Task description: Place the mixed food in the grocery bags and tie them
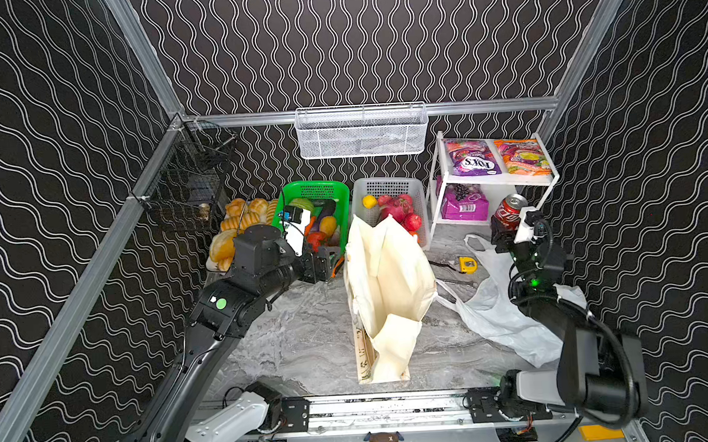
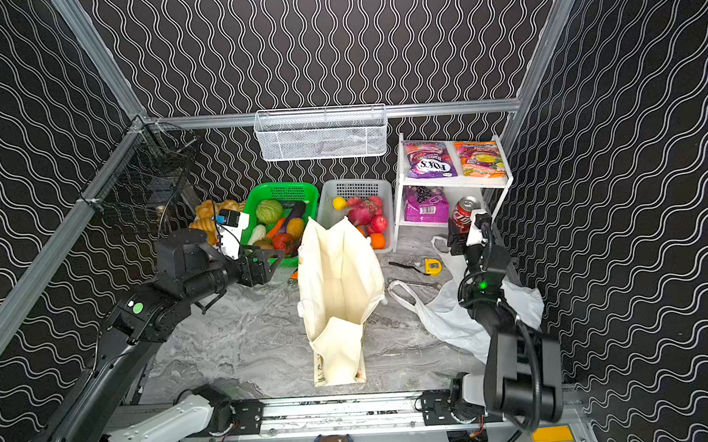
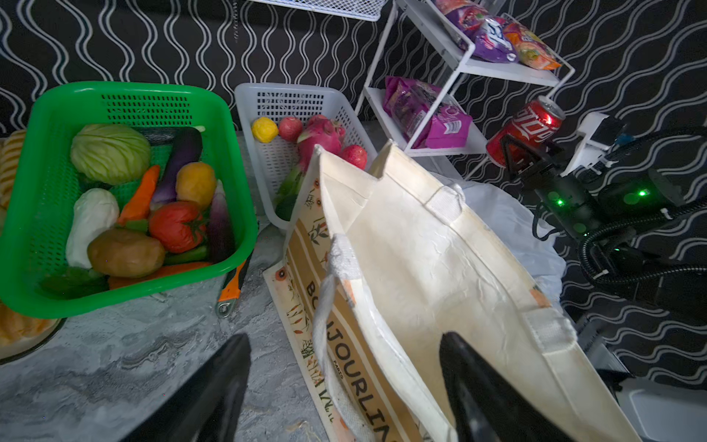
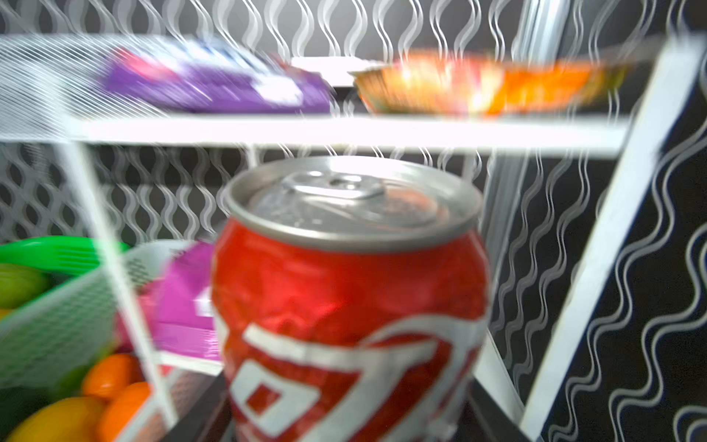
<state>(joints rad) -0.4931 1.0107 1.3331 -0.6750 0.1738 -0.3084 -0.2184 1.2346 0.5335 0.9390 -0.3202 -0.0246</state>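
Observation:
A cream tote (image 1: 388, 278) (image 2: 339, 281) stands open mid-table. Beside it on the right a white plastic bag (image 1: 498, 314) (image 2: 445, 321) lies flat. My right gripper (image 1: 506, 227) (image 4: 344, 413) is shut on a red soda can (image 1: 510, 208) (image 3: 526, 132) (image 4: 344, 306), held tilted in front of the white shelf rack (image 1: 504, 179). My left gripper (image 1: 327, 265) (image 3: 344, 379) is open at the tote's left side; its printed wall and handle show between the fingers. Cabbage (image 3: 111, 153), tomato (image 3: 176, 225) and potato (image 3: 126, 252) lie in a green basket (image 3: 114, 92). Purple packets (image 1: 472, 162) (image 1: 463, 204) rest on the rack.
A white basket (image 1: 388, 185) of toy fruit stands behind the tote. Bread rolls (image 1: 228, 237) lie left of the green basket. A yellow tape measure (image 1: 467, 264) and an orange-handled tool (image 3: 233, 283) lie on the table. A white mesh basket (image 1: 360, 134) hangs on the back wall.

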